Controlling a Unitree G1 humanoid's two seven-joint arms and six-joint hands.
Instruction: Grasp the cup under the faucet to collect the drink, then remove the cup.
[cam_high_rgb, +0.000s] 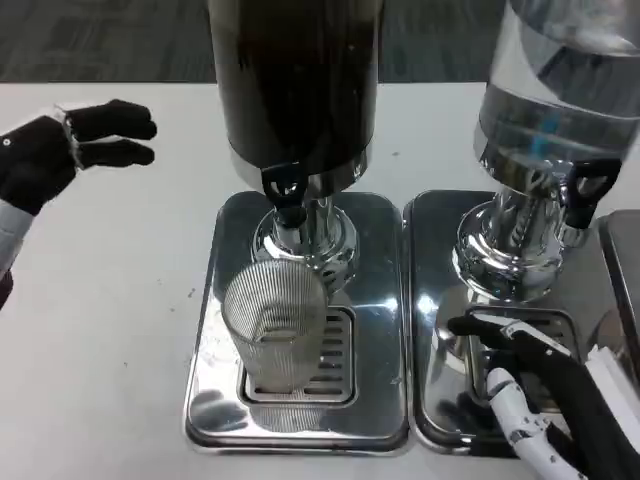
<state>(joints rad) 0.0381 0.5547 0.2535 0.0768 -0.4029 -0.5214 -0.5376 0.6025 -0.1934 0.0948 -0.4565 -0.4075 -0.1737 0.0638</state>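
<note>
A white table (110, 300) carries two drink dispensers side by side. The dark dispenser (295, 80) stands on a shiny steel drip tray (380, 300), and its black faucet (284, 195) hangs over the grille. The clear dispenser (555, 100) stands on a second tray (435, 330). The ribbed transparent cup (275, 325) stands upright on the grille, under the black faucet. The left hand (70, 150) hovers well apart, fingers spread, holding nothing. The right hand (545, 400) lies over the second tray, fingers extended and empty.
</note>
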